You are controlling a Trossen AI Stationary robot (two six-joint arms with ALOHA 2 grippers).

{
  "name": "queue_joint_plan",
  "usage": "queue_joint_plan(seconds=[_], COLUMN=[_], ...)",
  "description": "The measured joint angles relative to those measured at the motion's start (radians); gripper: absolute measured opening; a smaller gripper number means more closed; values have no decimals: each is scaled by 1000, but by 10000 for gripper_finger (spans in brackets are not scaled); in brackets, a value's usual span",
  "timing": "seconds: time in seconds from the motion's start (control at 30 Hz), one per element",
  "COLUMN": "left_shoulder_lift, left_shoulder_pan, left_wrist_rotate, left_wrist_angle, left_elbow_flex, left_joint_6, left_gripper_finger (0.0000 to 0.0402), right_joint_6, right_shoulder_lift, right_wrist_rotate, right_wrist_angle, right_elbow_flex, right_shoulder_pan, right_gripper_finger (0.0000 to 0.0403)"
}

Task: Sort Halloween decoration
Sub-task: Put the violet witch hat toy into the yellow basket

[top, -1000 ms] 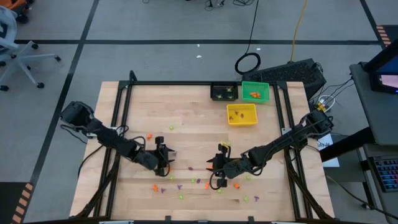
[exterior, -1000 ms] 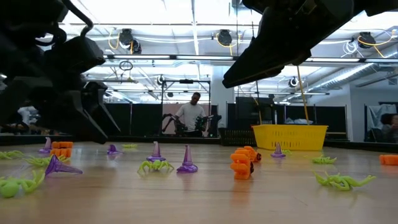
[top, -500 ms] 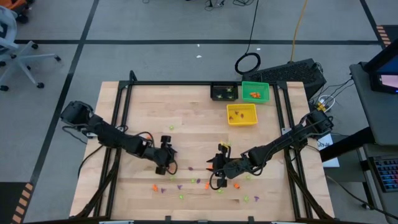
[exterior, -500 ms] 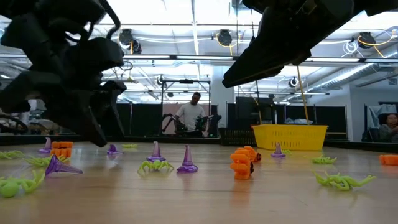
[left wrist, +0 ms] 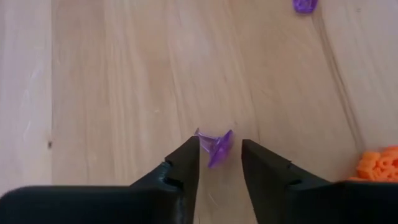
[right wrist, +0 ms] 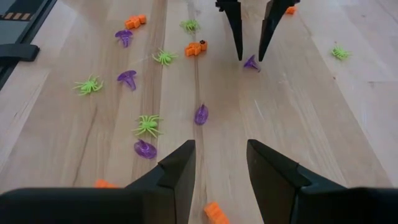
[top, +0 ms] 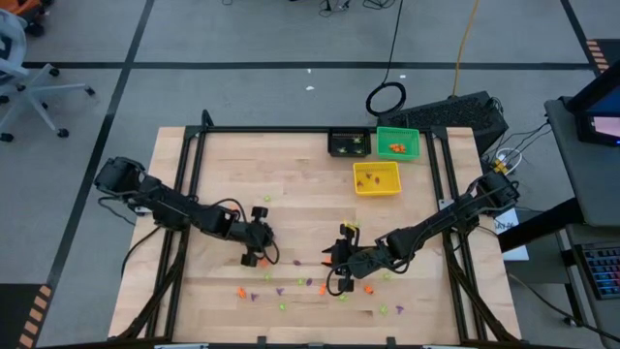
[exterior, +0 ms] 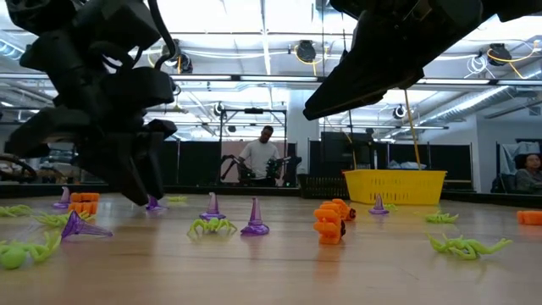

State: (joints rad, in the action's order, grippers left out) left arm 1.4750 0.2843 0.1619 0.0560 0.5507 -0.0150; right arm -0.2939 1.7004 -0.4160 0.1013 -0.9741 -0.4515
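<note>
**A:** Left gripper (left wrist: 215, 163) is right down at the worktop (left wrist: 112, 81) — fingers (left wrist: 184, 163) apart, one either side of a purple trinket (left wrist: 214, 147), which lies tipped over between the tips. Nothing clamped yet, I'd say.

**B:** Agreed, daylight shows on both sides of it. And the right gripper (right wrist: 219, 167)?

**A:** Parked higher up, near the middle of the worktop, fingers spread, nothing between them. From its wrist view you can see the left arm's fingers poised over that same purple piece, with green spiders (right wrist: 148, 125), more purple hats (right wrist: 127, 78) and orange bits (right wrist: 194, 48) scattered around.

**B:** So the Halloween decoration (top: 291, 283) is mostly loose on the near half of the worktop, while the black bin (top: 349, 143), green bin (top: 398, 142) and yellow bin (top: 377, 177) sit at the far side, well apart from this pick.

**A:** Right — here's the worry. That trinket is tiny and lying tilted; if the fingers close off-centre, it could squirt out sideways or flip rather than seat between them.

**B:** There's also an orange piece (left wrist: 377, 167) near the right-hand finger. A sloppy close or a drag might nudge it along.

**A:** And a thin pinch on the brim could let go on the long carry to the bins.
</note>
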Motion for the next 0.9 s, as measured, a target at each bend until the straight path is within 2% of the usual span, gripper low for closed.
queue_joint_plan(seconds=[0.17, 0.9], left_shoulder_lift=[0, 40], left_shoulder_pan=[0, 0], left_wrist_rotate=[3, -7], left_wrist_angle=[5, -35], left_elbow_flex=[0, 3], left_joint_6=[-21, -51], left_gripper_finger=[93, 85], right_joint_6=[0, 0], right_shoulder_lift=[0, 0], right_wrist_rotate=[0, -1], right_wrist_angle=[0, 0], right_elbow_flex=[0, 0], right_shoulder_pan=[0, 0], right_gripper_finger=[132, 132])
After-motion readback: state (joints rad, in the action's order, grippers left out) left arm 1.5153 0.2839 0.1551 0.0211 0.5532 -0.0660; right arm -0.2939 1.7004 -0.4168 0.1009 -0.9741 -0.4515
